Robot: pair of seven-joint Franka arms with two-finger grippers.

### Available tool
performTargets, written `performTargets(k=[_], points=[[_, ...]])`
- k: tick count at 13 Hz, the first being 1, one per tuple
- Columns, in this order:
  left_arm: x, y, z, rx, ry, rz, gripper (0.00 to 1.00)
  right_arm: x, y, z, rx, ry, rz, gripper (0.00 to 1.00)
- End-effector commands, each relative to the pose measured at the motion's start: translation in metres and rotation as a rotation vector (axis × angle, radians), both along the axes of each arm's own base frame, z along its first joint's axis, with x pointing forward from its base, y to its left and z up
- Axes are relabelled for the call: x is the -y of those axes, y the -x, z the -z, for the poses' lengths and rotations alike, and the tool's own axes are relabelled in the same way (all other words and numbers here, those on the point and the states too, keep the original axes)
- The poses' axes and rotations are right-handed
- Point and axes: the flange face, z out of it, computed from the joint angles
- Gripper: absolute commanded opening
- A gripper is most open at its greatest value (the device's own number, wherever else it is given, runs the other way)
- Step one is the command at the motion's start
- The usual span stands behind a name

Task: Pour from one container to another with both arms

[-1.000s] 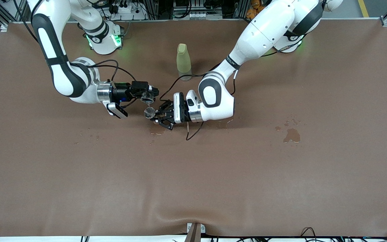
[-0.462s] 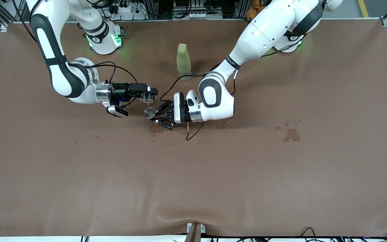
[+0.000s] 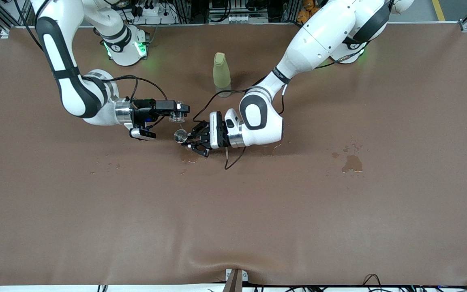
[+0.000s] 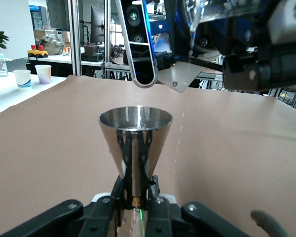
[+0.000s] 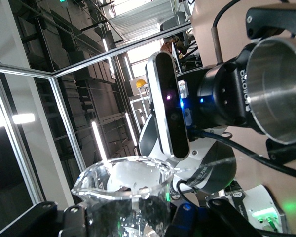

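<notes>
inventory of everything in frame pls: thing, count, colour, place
metal jigger cup: 1, silver, upright in the left gripper, over mid-table
glass pitcher: 1, clear, in the right gripper, beside and above the jigger cup
bottle: 1, pale yellow-green, standing farther from the front camera than both grippers
spill patch: 1, dark wet, toward the left arm's end
table: 1, brown cover
left gripper: 1, black, shut on the jigger cup
right gripper: 1, black, shut on the pitcher

Clear glass pitcher (image 3: 176, 117) tipped sideways, steel cone cup (image 3: 180, 136) upright
</notes>
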Motion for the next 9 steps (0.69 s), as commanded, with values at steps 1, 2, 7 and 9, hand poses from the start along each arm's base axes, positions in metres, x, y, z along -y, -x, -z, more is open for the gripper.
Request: performTargets(k=[1,2,7,9], points=[[0.001,0.002,-0.006,0.016,0.004,-0.019,0.00,0.007,0.001,-0.013,0.005,-0.013,-0.002,0.00],[0.000,0.001,-0.006,0.016,0.004,-0.020,0.00,0.009,-0.001,-0.013,0.043,-0.006,0.001,0.00],[-0.010,-0.002,-0.014,0.028,-0.010,-0.028,0.00,0.052,-0.020,-0.018,0.529,0.112,-0.025,0.00],[-0.026,-0.008,-0.022,0.031,-0.020,-0.044,0.00,0.081,-0.040,-0.036,0.775,0.158,-0.030,0.00]])
